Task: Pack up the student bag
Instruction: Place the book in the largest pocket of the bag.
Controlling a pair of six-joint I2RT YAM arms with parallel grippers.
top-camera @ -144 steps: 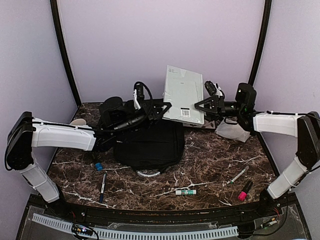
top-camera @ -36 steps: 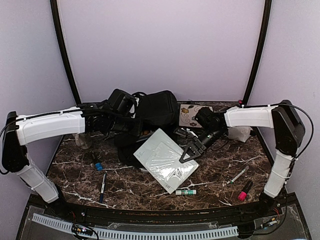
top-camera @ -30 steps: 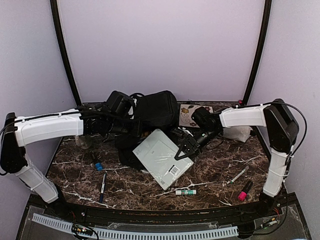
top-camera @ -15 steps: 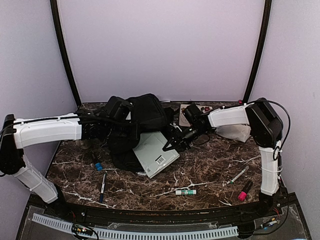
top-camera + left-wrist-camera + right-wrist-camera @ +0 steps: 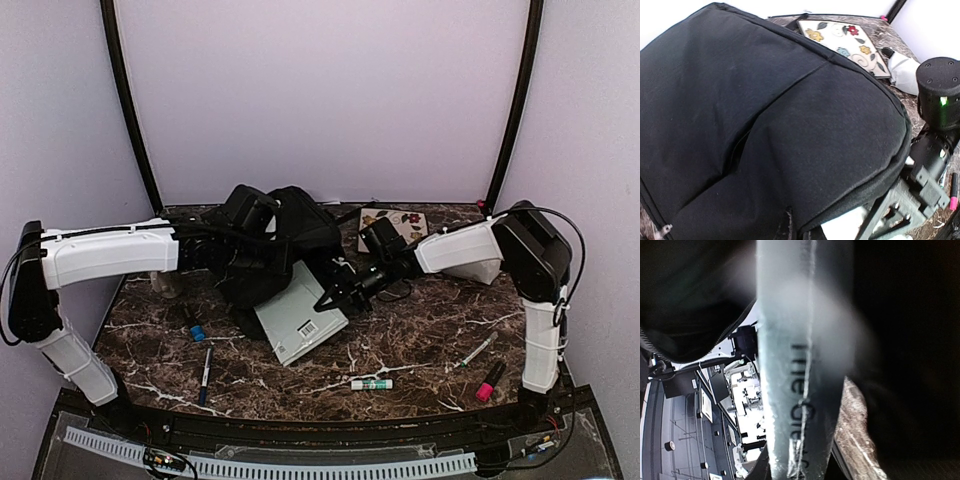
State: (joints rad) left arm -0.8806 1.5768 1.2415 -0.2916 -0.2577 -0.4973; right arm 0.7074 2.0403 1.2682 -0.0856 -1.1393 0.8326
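The student bag [image 5: 285, 235], big, black and soft, lies at the table's back middle; its fabric [image 5: 765, 120] fills the left wrist view. My left gripper [image 5: 262, 240] is shut on the bag's upper flap and holds it raised, the fingertips mostly buried in cloth. A white book [image 5: 298, 318] with a barcode sticks out from under that flap, tilted toward the front. My right gripper [image 5: 335, 295] is shut on the book's right edge. In the right wrist view the book [image 5: 800, 390] shows edge-on, with dark bag fabric on both sides.
A floral notebook [image 5: 393, 225] and a white plastic pouch [image 5: 478, 268] lie at the back right. On the front of the marble table lie a glue stick [image 5: 371, 384], a pink highlighter [image 5: 489, 381], a thin pen [image 5: 478, 350], a black pen [image 5: 205, 372] and a dark marker with a blue cap [image 5: 197, 333].
My right gripper has brought the white book down from upright at the back and pushed it leftward under the bag's flap. My left gripper has lifted the bag's flap.
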